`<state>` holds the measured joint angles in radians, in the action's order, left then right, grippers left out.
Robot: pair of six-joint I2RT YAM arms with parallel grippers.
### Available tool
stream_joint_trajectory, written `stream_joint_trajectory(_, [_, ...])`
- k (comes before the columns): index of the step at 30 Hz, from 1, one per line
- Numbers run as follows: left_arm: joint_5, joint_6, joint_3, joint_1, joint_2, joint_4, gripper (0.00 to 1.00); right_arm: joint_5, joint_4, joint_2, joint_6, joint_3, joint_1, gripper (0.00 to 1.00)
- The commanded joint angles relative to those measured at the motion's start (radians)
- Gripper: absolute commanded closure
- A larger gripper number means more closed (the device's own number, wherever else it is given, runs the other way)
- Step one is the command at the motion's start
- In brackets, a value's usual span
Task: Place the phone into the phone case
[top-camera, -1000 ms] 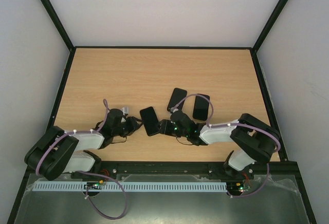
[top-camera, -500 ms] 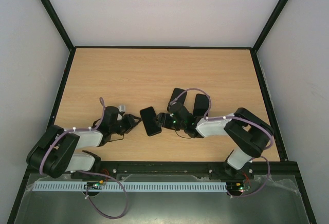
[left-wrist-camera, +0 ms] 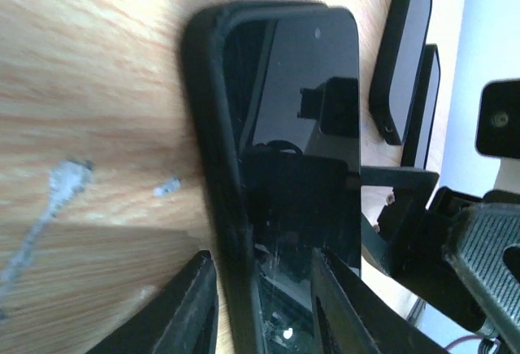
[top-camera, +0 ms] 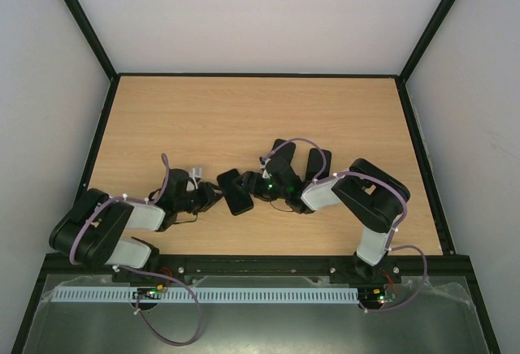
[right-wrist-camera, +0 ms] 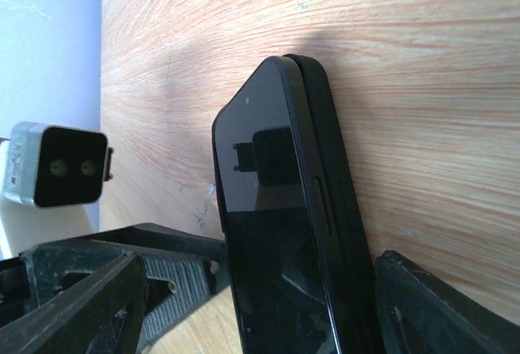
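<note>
Two robot arms meet over a phone (top-camera: 236, 192) lying near the front middle of a wood-grain desk (top-camera: 244, 110). We see the handset glass-up in its black case (left-wrist-camera: 213, 127), whose rim wraps one long side. From the right wrist, the phone's top corner stands a little proud of the case.

The left fingers (top-camera: 216, 196) are partly open at one end of the phone. One finger (left-wrist-camera: 188, 309) sits against the case's outer wall next to the desk, and the other (left-wrist-camera: 345, 301) is laid over the glass. The right fingers (top-camera: 254, 185) are released and spread wide at the opposite end. One (right-wrist-camera: 81, 309) is well clear of the screen, and the other (right-wrist-camera: 431, 305) is just beside the back of the case.

The dark glass mirrors a square camera outline. Any maker's mark on the glass or rim is too dim for us to read.

Beyond the right arm a black slab (top-camera: 318, 166) and a second slab (top-camera: 278, 146) lie side by side. We cannot tell whether they are phones or cases. The left wrist's grey camera box (right-wrist-camera: 57, 166), with two lenses, faces the right wrist's view.
</note>
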<state>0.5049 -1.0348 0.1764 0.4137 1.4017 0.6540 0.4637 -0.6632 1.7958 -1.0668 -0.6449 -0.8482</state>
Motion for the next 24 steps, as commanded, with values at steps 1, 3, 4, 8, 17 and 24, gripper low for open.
stream_joint_trajectory(1, [0.011, -0.028, -0.032, 0.035, 0.05, 0.072, 0.69, 0.091, -0.07, 0.02, -0.099, -0.016, -0.005, 0.24])
stream_joint_trajectory(3, [0.019, -0.042, -0.035, 0.047, 0.067, 0.101, 0.73, 0.138, -0.156, 0.016, -0.174, 0.005, -0.007, 0.24])
stream_joint_trajectory(4, [0.022, -0.049, -0.037, 0.05, 0.071, 0.108, 0.75, 0.153, -0.209, 0.014, -0.217, 0.021, -0.007, 0.24])
stream_joint_trajectory(8, [0.011, -0.051, -0.042, 0.062, 0.053, 0.098, 0.77, 0.163, -0.358, -0.003, -0.313, 0.063, -0.008, 0.24])
stream_joint_trajectory(17, [-0.036, -0.028, -0.057, 0.071, -0.048, -0.006, 0.69, 0.184, -0.513, 0.007, -0.406, 0.101, -0.014, 0.25])
stream_joint_trajectory(24, [-0.097, 0.019, -0.039, 0.071, -0.152, -0.154, 0.64, 0.194, -0.494, 0.037, -0.395, 0.092, -0.035, 0.25])
